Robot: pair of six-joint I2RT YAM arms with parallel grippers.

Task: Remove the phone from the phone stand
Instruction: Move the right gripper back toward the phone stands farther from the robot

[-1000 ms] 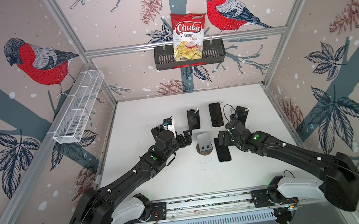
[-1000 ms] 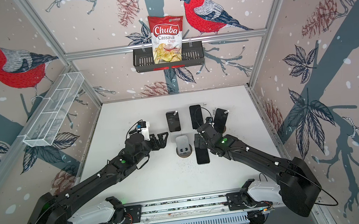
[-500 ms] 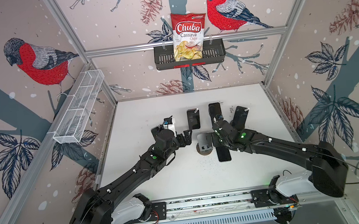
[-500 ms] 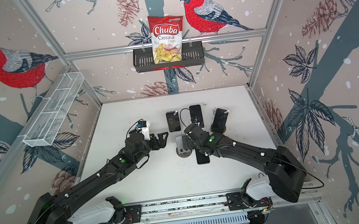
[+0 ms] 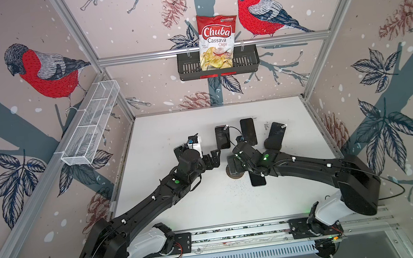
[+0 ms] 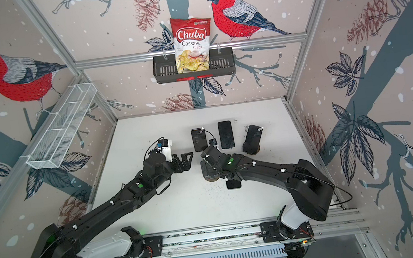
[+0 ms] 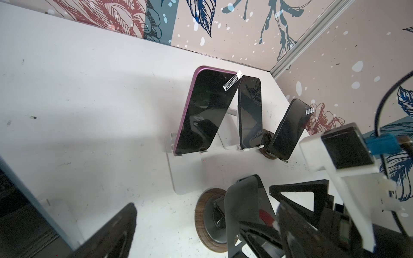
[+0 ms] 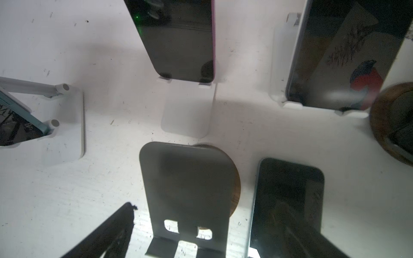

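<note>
A grey phone stand (image 5: 232, 164) (image 6: 206, 170) (image 8: 187, 189) on a round wooden base stands mid-table with nothing on it. A dark phone (image 5: 258, 180) (image 6: 233, 184) (image 8: 288, 201) lies flat on the table just right of it. My right gripper (image 5: 236, 159) (image 6: 209, 164) (image 8: 201, 245) hovers over the stand, open and holding nothing, one finger on each side of the plate. My left gripper (image 5: 215, 157) (image 6: 186, 160) (image 7: 201, 236) hangs open just left of the stand (image 7: 245, 201), apart from it.
Behind stand three more phones on stands: a pink one (image 5: 222, 137) (image 7: 205, 111), a black one (image 5: 248, 131) (image 7: 249, 111) and one on a dark stand (image 5: 276, 133) (image 7: 288, 129). A teal phone (image 8: 13, 120) on a white stand sits under my left arm.
My right gripper has swung left, from above the flat phone to above the bare stand. The phone on the table and my left arm have stayed put.
</note>
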